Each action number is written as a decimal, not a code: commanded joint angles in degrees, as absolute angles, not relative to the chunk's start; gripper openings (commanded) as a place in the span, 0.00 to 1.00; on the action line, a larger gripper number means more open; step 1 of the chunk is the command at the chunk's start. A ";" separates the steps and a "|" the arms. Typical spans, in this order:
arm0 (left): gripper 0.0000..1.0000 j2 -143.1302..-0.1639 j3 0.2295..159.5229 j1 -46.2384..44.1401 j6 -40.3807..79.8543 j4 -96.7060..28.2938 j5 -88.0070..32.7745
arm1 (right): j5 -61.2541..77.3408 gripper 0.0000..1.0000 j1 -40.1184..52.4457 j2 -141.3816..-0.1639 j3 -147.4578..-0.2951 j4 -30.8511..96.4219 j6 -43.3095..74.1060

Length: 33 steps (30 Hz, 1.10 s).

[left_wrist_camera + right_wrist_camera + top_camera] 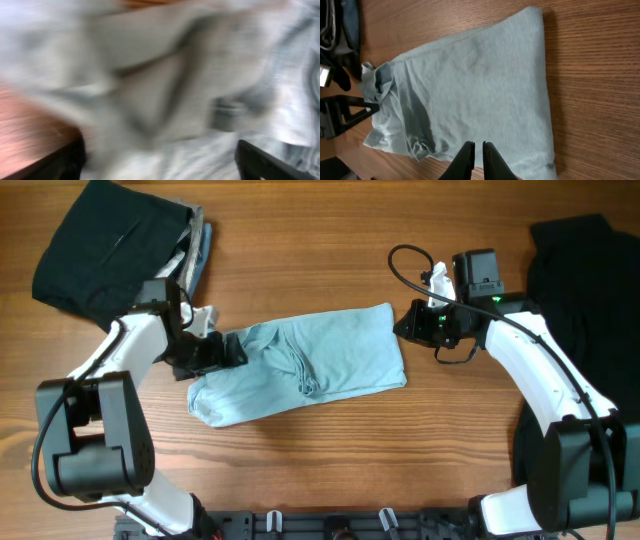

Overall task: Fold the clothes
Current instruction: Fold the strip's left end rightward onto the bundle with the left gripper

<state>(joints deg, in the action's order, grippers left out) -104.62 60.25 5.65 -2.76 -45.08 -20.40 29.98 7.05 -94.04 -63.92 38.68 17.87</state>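
shirt [310,370], likely light and limp, lies rumpled mid-frame on the surface [330,240], left claw [235,350] apart over its left end, right claw [402,327] together beside its right edge, corners probably the best hold.

Left wrist view: blurred throughout; light blue shirt [165,90] fills the frame, folds indistinct. Overhead: black garment [580,300] cut off at right edge, dark pile [100,250] cropped at upper left
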 commanded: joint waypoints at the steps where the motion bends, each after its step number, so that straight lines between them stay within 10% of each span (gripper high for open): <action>1: 1.00 -109.95 56.36 11.29 2.42 -46.15 -6.35 | 30.94 0.11 7.11 -93.76 -64.49 38.98 15.57; 13: 0.85 -109.95 44.16 10.28 -2.59 -35.09 -24.21 | 29.43 0.13 7.09 -93.76 -64.49 38.85 15.00; 18: 0.39 -109.95 44.25 6.02 -2.63 -32.84 -24.18 | 29.43 0.15 7.09 -93.76 -64.49 38.87 15.00; 25: 0.43 -109.95 44.38 5.85 -2.57 -34.02 -24.23 | 29.41 0.16 7.09 -93.76 -64.49 38.85 15.00; 26: 0.36 -109.95 44.69 5.85 -2.57 -34.30 -24.25 | 29.41 0.16 7.09 -93.76 -64.49 38.83 15.03; 27: 0.04 -109.95 45.50 5.85 -2.57 -35.44 -24.21 | 29.41 0.16 7.09 -93.76 -64.49 38.83 15.00; 33: 0.04 -109.89 59.90 6.66 -0.40 -53.45 -21.50 | 29.43 0.16 7.09 -93.76 -64.49 38.96 15.00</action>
<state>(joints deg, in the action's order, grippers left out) -106.91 54.39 6.35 -2.48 -46.19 -33.78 29.91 7.07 -94.04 -63.92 38.94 16.14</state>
